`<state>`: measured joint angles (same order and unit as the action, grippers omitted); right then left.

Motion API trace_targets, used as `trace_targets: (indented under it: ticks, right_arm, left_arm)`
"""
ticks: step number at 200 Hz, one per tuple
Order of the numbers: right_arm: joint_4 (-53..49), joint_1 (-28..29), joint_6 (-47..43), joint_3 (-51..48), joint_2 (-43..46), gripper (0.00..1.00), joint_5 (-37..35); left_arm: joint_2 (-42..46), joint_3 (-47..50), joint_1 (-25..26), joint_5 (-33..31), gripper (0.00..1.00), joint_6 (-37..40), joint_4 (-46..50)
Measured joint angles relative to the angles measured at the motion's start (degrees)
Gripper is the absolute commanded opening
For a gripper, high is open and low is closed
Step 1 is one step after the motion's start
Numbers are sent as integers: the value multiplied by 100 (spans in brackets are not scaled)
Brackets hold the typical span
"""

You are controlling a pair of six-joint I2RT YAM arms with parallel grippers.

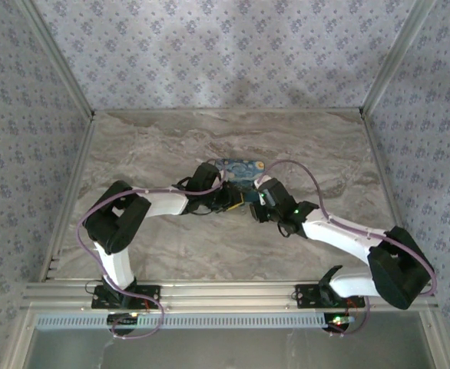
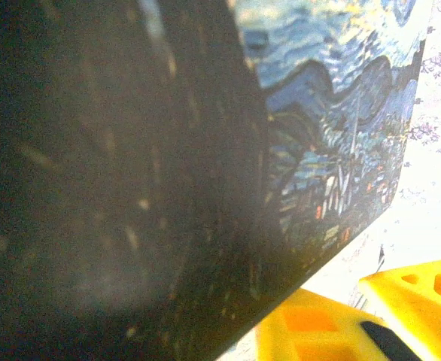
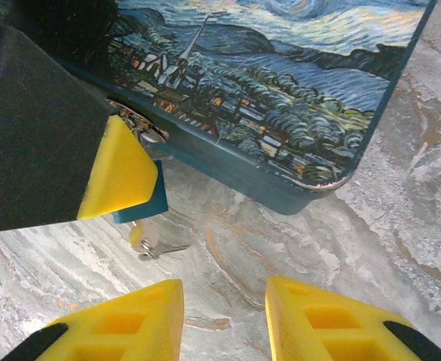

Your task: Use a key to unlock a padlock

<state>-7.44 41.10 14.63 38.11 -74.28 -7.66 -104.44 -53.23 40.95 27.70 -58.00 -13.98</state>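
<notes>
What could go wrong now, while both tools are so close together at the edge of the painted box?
1. A small metal piece, perhaps the key, sits in the bottom of the blue lock on the painted box. The open right tool might knock it out of the lock instead of gripping it.
2. The yellow pad of the left tool sits just above that piece, so the two tools could collide there.

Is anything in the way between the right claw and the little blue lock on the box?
Yes: the left arm's yellow finger covers the lock's top. A small metal piece, perhaps the key, sticks out between its bottom and the right claw.
</notes>
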Motion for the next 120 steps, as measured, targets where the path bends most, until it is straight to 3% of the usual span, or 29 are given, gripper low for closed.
trace_targets:
  ticks: [48,120]
  right_arm:
    - [37,28,20,0,-160,36,109]
    - [83,184,-2,7,-542,36,98]
  left_arm:
    - [107,92,0,-74,30,33,57]
    - [1213,610,-35,-503,33,144,415]
